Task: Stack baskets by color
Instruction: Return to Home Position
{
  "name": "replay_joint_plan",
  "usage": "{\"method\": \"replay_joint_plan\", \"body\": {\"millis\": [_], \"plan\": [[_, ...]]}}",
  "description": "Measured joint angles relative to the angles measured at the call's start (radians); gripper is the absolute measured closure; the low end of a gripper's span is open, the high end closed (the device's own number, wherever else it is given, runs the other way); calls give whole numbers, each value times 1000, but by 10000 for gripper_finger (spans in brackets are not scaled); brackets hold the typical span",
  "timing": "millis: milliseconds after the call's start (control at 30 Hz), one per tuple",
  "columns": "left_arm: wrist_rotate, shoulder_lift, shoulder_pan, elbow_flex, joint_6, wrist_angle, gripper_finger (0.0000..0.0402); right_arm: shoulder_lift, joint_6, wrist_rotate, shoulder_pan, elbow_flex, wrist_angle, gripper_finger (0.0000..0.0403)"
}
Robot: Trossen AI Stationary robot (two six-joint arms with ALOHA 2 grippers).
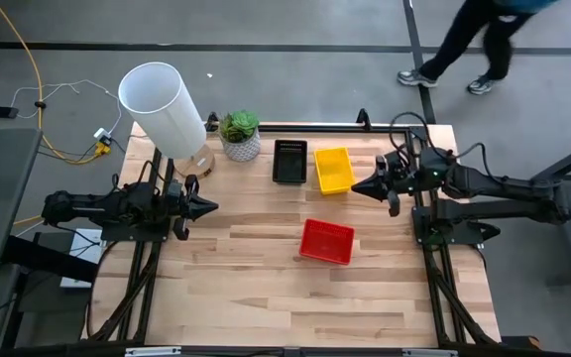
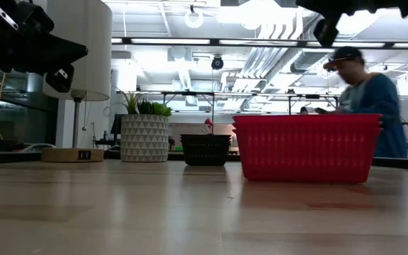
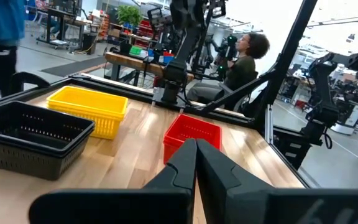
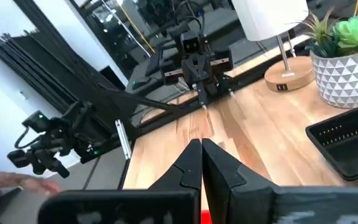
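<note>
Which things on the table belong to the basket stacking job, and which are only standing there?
Belong to the job:
black baskets
yellow baskets
red baskets

Only standing there:
white lamp on its round wooden base
potted green plant in a patterned white pot

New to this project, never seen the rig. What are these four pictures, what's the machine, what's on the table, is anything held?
It is a two-armed robot at a wooden table. One picture looks straight down, one sits at table height, and two ride on the arms' wrists.

From above, the left gripper and right gripper hang at opposite table edges, pointing inward. Both are shut and hold nothing.

On the table are three basket piles, sorted by colour: black baskets beside yellow baskets near the far edge, and red baskets nearer the middle. A potted plant and a white lamp stand at the far left. A person walks past beyond the table.
</note>
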State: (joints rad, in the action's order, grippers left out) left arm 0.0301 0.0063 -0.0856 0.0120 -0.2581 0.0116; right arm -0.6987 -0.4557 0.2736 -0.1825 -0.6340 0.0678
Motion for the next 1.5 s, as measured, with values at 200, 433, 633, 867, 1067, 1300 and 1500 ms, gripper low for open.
{"method": "replay_joint_plan", "body": {"millis": [200, 433, 633, 867, 1067, 1300, 1500], "plan": [[0, 0, 0, 0, 0, 0, 401, 178, -11, -31, 0, 168, -60, 403], [0, 0, 0, 0, 0, 0, 401, 397, -16, -60, -1, 306, -65, 403], [1, 0, 0, 0, 0, 0, 401, 540, 19, -70, -1, 369, -41, 403], [1, 0, 0, 0, 0, 0, 401, 677, 0, -214, 6, 465, -44, 403], [1, 0, 0, 0, 0, 0, 401, 660, -13, -313, 103, 521, -95, 403], [1, 0, 0, 0, 0, 1, 401, 655, 52, -417, 208, 582, -107, 403], [1, 0, 0, 0, 0, 1, 401, 698, 122, -411, 209, 583, 5, 403]]}}
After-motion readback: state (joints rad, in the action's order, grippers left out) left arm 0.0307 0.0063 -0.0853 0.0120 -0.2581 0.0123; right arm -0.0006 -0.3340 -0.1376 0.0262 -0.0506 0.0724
